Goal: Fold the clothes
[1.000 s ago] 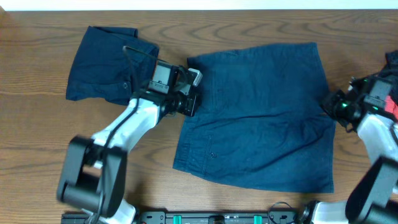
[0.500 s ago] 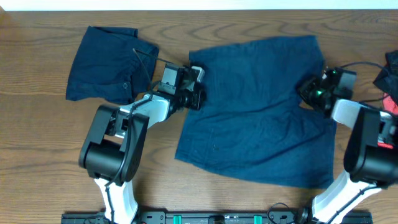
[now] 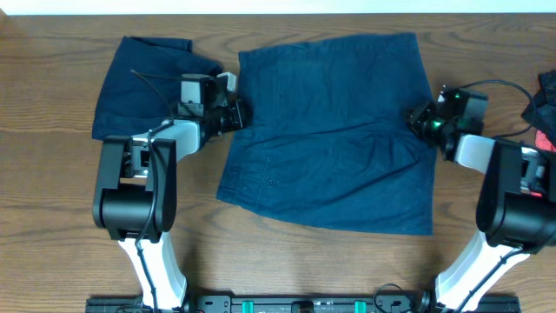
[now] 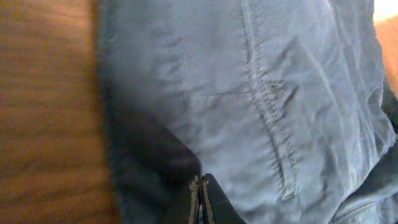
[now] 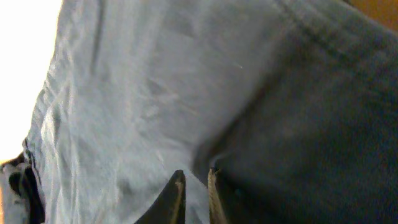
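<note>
Overhead, left claw [image 3: 238, 115] is clamped on the shorts [image 3: 330, 130], right claw [image 3: 419, 122] barely apart; I'd tension both edges evenly, flat on the desk [image 3: 52, 191].

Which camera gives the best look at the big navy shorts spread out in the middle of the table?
Overhead: it alone shows the navy shorts whole, outline and all. The left wrist view shows only a stitched seam close up, the right wrist view just blurry fabric.
</note>
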`<state>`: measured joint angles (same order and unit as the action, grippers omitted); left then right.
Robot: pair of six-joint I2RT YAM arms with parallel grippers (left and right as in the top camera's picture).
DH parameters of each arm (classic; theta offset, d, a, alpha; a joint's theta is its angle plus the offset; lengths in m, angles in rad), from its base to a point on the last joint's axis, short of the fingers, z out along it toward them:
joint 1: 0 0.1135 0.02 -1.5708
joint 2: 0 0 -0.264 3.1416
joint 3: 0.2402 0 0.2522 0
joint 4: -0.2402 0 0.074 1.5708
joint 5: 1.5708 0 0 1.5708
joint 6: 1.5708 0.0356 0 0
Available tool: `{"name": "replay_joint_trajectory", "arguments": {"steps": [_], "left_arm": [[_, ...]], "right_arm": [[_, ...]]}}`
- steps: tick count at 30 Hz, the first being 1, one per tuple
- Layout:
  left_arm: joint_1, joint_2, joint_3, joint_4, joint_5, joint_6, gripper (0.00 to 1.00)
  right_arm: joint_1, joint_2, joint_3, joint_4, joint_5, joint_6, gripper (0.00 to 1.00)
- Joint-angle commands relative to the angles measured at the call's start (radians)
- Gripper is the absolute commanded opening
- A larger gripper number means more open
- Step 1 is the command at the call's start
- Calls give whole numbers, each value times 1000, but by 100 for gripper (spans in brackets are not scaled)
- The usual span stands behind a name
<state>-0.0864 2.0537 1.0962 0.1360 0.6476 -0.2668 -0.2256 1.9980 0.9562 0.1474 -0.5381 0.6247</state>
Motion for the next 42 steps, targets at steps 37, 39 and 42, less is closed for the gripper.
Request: {"name": "replay_joint_trajectory", "arguments": {"steps": [37, 39, 42], "left_arm": [[-3, -445, -162, -996, -140, 224, 52], [-3, -445, -162, -999, -140, 224, 52], [-3, -445, -162, -1007, -140, 220, 52]], "right_arm": [[-232, -357, -335, -974, 136, -476, 49], [-232, -357, -347, -975, 137, -484, 49], [-232, -357, -361, -974, 138, -490, 48]]}}
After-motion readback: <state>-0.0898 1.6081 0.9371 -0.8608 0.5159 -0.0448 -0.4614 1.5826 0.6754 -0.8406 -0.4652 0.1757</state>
